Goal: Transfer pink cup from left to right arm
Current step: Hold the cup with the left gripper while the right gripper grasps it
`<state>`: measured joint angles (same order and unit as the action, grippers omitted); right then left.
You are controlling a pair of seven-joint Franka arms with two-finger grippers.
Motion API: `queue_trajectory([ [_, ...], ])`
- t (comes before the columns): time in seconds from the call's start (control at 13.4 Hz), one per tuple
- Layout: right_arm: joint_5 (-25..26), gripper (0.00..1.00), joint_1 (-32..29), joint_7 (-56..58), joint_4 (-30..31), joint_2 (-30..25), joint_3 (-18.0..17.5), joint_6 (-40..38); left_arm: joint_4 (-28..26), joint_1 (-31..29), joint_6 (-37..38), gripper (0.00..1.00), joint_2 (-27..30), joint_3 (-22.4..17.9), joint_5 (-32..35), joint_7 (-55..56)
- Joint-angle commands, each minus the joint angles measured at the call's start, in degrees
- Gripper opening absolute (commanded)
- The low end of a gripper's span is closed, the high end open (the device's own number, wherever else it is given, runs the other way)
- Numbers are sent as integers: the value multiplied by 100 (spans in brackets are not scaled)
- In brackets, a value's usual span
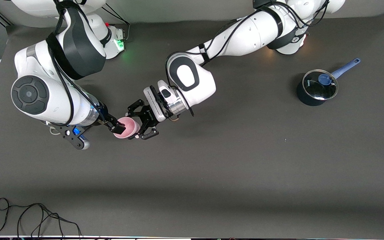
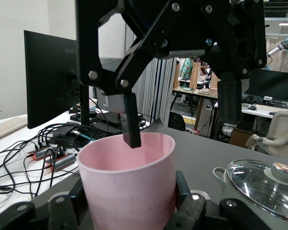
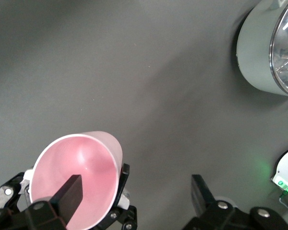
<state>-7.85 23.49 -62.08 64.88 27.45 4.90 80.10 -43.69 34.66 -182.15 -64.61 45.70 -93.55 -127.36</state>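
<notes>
The pink cup (image 1: 127, 128) is held in the air over the table, toward the right arm's end. My left gripper (image 1: 131, 126) is shut on its sides, with fingers (image 2: 181, 190) pressed on both flanks of the cup (image 2: 129, 177). My right gripper (image 1: 113, 124) is open at the cup's rim. One of its fingers (image 3: 69, 191) is inside the cup (image 3: 81, 167), and the other finger (image 3: 201, 191) is well outside it. The cup's wall stands between them, untouched on the outer side. In the left wrist view the right gripper (image 2: 180, 120) hangs over the cup's mouth.
A dark pot (image 1: 313, 91) with a glass lid and a blue handle stands toward the left arm's end of the table. Another pot, pale green, shows in the left wrist view (image 2: 264, 184) and the right wrist view (image 3: 266, 48). A black cable (image 1: 28, 216) lies at the near edge.
</notes>
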Motion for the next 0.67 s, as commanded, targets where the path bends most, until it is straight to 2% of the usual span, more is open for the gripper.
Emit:
queue_trajectory([
  [0.0, -173, 90, 50, -129, 85, -12, 64, 102, 62, 85, -93, 0, 63, -87, -58, 88],
  [0.07, -173, 73, 59, -155, 103, -11, 64, 181, 62, 85, -93, 0, 63, -96, -58, 88],
  [0.15, -182, 61, 59, -164, 95, -3, 55, 199, 62, 85, -93, 0, 63, -96, -58, 80],
  [0.37, -279, 33, 59, -173, 95, -3, 64, 269, 62, 85, -93, 0, 63, -96, -50, 80],
  [0.52, -279, 5, 59, -182, 77, -3, 64, 269, 62, 85, -93, 0, 63, -96, -50, 88],
  [0.59, -270, 0, 59, -182, 77, -3, 64, 269, 62, 85, -84, 0, 63, -96, -50, 88],
])
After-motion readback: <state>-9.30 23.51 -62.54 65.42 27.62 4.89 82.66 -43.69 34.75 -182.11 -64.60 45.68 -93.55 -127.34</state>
